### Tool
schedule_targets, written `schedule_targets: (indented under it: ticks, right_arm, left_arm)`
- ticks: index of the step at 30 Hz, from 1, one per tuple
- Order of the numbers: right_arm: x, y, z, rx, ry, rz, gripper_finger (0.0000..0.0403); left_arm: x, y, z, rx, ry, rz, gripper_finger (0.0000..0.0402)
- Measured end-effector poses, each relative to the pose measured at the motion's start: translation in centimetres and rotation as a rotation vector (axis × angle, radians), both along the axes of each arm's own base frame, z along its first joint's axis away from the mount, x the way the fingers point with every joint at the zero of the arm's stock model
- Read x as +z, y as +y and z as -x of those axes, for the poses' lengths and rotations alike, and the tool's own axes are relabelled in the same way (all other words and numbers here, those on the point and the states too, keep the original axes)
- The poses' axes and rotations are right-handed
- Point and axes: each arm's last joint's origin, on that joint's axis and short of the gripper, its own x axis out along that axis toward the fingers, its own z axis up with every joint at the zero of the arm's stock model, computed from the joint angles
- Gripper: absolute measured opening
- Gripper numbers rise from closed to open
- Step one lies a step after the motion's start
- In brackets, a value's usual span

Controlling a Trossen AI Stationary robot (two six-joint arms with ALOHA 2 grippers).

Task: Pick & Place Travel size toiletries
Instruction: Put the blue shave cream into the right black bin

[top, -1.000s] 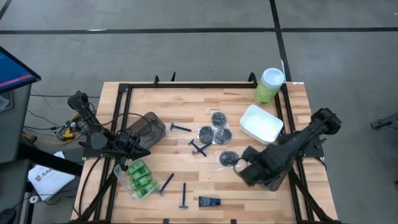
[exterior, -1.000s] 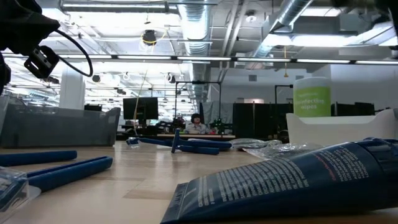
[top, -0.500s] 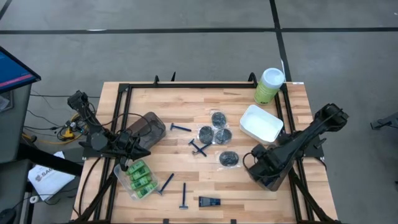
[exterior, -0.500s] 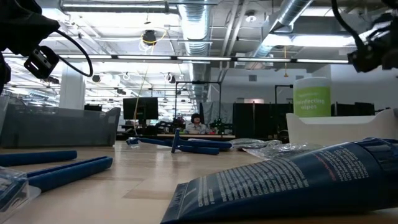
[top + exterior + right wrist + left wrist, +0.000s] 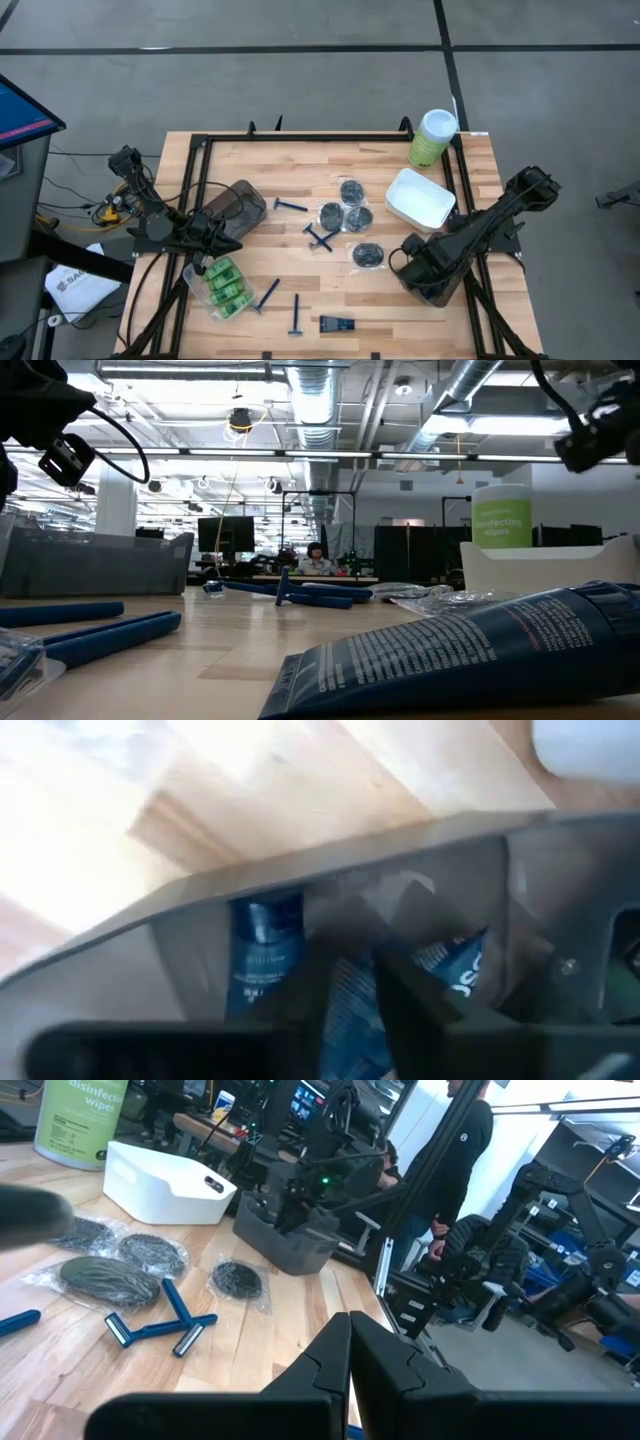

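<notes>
Right gripper (image 5: 425,283) inside grey tub (image 5: 290,1245), jaws parting over dark-blue tube (image 5: 350,1010); full release advised before lifting; left gripper (image 5: 345,1355) closed, idle.

tubes (image 5: 262,955) in tub (image 5: 420,870), razors (image 5: 292,205) mid-table (image 5: 300,280)

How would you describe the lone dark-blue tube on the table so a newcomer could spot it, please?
Start at the wooden table's near edge in the high view. The dark-blue tube lies there flat, right of a blue razor. It is short, blocky and dark, not thin-handled.
</notes>
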Motion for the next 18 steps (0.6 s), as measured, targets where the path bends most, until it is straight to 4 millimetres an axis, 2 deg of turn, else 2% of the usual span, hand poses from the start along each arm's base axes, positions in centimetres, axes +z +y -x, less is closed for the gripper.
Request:
schedule_targets:
  ticks: [5, 8, 13, 18]
  right_arm:
    - [2.0, 0.0, -1.6, 0.105, -0.047, -0.045, 0.0193]
    - [3.7, 0.6, -3.4, 0.224, -0.183, -0.116, 0.0243]
    - [6.0, 2.6, -7.3, 0.481, -0.511, -0.188, 0.0255]
    - [5.1, 5.6, -10.0, 0.758, -0.618, -0.158, 0.0236]
  left_arm:
    - [0.0, 0.0, 0.0, 0.0, -0.002, 0.002, 0.0002]
    - [0.0, 0.0, 0.0, 0.0, -0.002, 0.003, 0.0002]
    - [0.0, 0.0, 0.0, 0.0, -0.002, 0.003, 0.0002]
    - [0.0, 0.0, 0.0, 0.0, -0.004, 0.004, 0.0002]
